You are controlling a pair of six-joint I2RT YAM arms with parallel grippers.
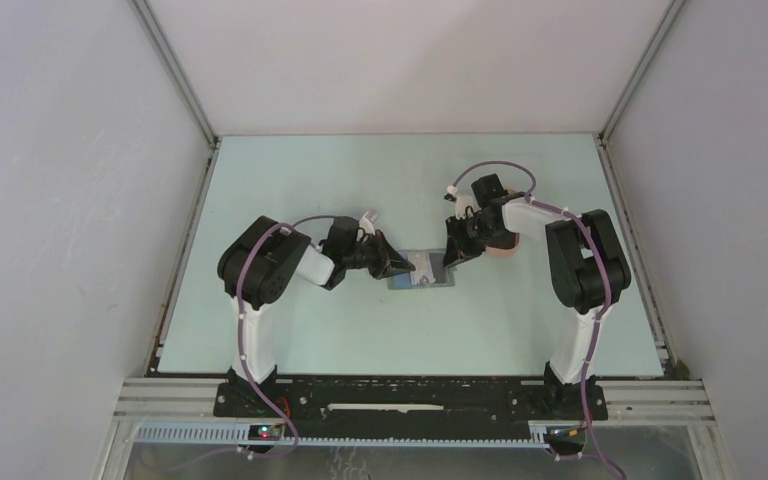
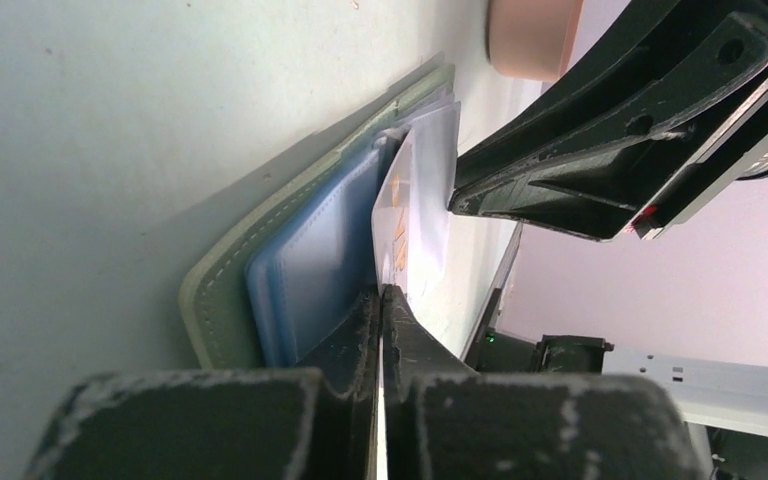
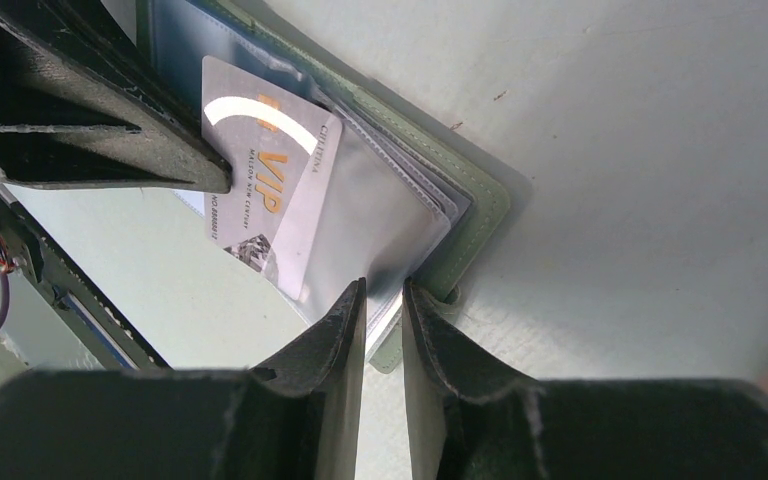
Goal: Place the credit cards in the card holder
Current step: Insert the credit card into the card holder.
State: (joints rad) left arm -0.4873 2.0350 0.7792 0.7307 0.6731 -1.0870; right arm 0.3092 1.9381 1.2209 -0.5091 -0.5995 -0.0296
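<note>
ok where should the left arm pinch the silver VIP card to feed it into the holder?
Probably its outer edge, the one away from the clear sleeves, approached from the left arm's side. The silver card stands tilted off the card holder, so that edge is free and the opposite edge faces the sleeves. The left gripper is shut on it there.

top: high overhead, looking down, far; wrists: close, low, facing each other; shared: card holder (image 1: 428,272)

Laboratory robot cell, with pale table (image 1: 360,340) enclosed by plain white panels (image 1: 60,200) on aluminium framing (image 1: 174,70), and left arm (image 1: 260,270) and right arm (image 1: 585,260) bolted to base rail (image 1: 410,410).
</note>
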